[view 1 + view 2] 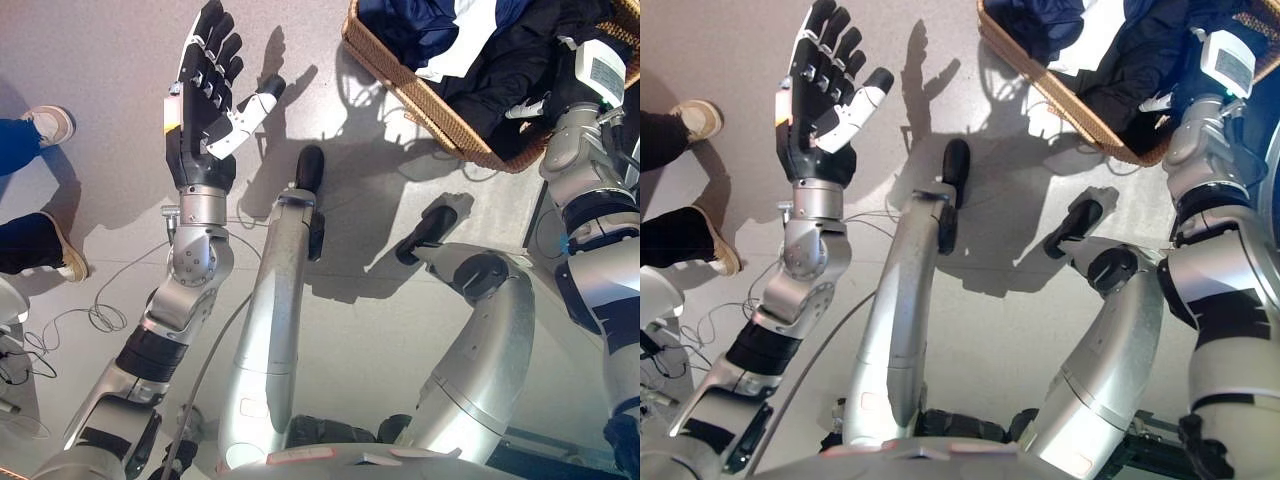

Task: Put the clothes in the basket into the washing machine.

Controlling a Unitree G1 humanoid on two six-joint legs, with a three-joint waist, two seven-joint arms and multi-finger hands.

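A wicker basket stands on the grey floor at the top right. It holds dark navy, black and white clothes. My right arm reaches into it from the right, and my right hand is sunk in the black cloth, so its fingers are mostly hidden. My left hand is raised at the upper left, well away from the basket. Its fingers are straight and spread, and it holds nothing. I cannot make out a washing machine in either view.
A person's legs in dark trousers and light shoes stand at the left edge, close to my left arm. Thin pale cables lie on the floor beside that arm.
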